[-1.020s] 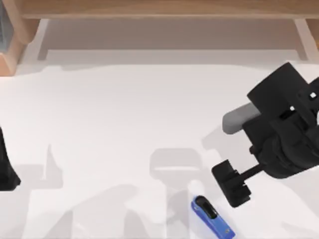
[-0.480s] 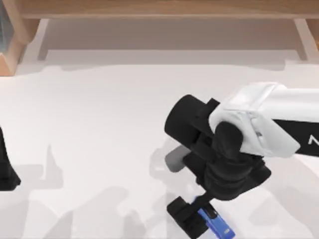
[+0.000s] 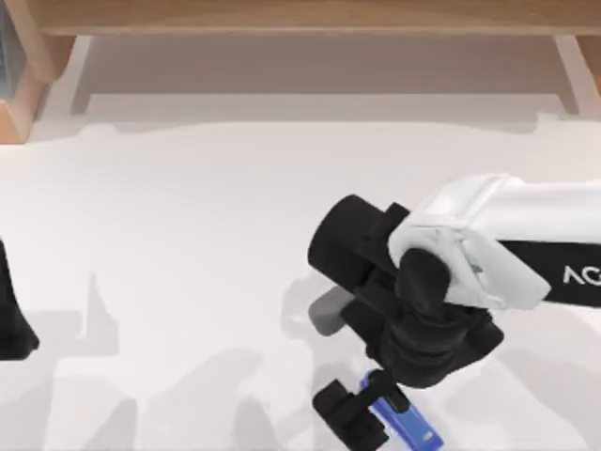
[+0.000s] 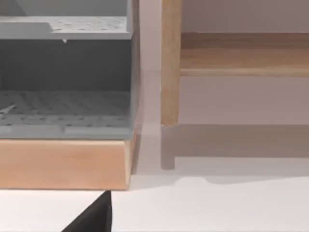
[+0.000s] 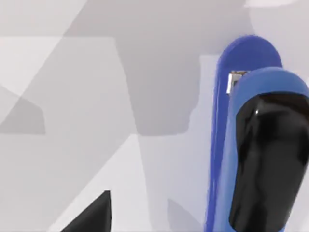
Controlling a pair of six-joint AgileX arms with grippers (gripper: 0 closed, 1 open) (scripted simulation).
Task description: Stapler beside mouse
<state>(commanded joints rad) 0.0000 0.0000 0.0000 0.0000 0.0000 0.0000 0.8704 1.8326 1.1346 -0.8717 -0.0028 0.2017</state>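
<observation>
Small elongated blue stapler with black rounded top piece (image 3: 399, 418) lying flat on white table (image 3: 188, 235), near front edge, right of centre, angled with black end toward table middle. Right gripper (image 3: 362, 418) of white-and-black AgileX right arm (image 3: 488, 249) lowered at stapler's black end, one black finger (image 3: 343, 413) just left of stapler, other side hidden under wrist; jaws apparently spread, no grip visible on stapler. Right wrist view: stapler (image 5: 256, 159) close up, blue body with glossy black top, a dark fingertip (image 5: 91, 215) well apart from it, table surface between. Left arm parked at left table edge, dark part (image 3: 11, 319) visible there; left jaw state: cannot tell. Left wrist view: grey perforated tray unit (image 4: 65, 72) on light wooden base (image 4: 65, 164), wooden shelf frame (image 4: 170, 63) beside.
</observation>
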